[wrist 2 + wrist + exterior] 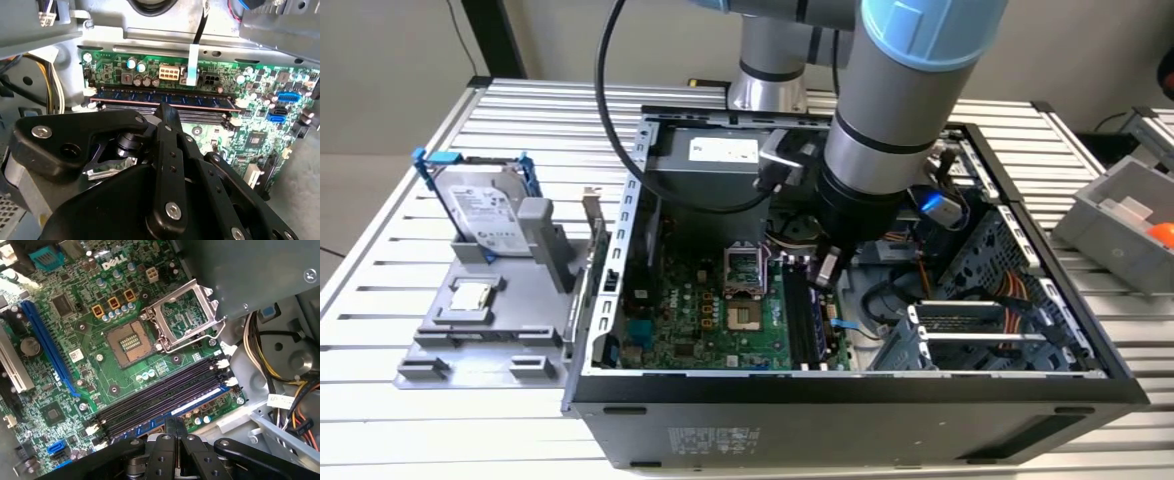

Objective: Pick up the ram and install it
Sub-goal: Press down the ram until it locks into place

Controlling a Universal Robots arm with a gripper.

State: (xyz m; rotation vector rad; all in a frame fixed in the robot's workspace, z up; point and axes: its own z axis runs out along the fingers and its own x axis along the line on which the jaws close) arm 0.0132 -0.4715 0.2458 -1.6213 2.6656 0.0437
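Pressing ram (165, 101), end effector (167, 112), motherboard slot (165, 397)

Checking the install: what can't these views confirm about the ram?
Second wrist view: the end effector covers the ram mid-length, hiding seating there.
First wrist view: the end effector cuts off part of the ram's length.
Exterior view: the arm blocks the memory slots' far end.

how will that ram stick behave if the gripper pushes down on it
The ram looks like a thin flat board standing on edge in its slot, so probably stiff lengthwise yet apt to flex or crack under uneven pressure. The gripper sits near its middle, so a push there likely loads both ends evenly.
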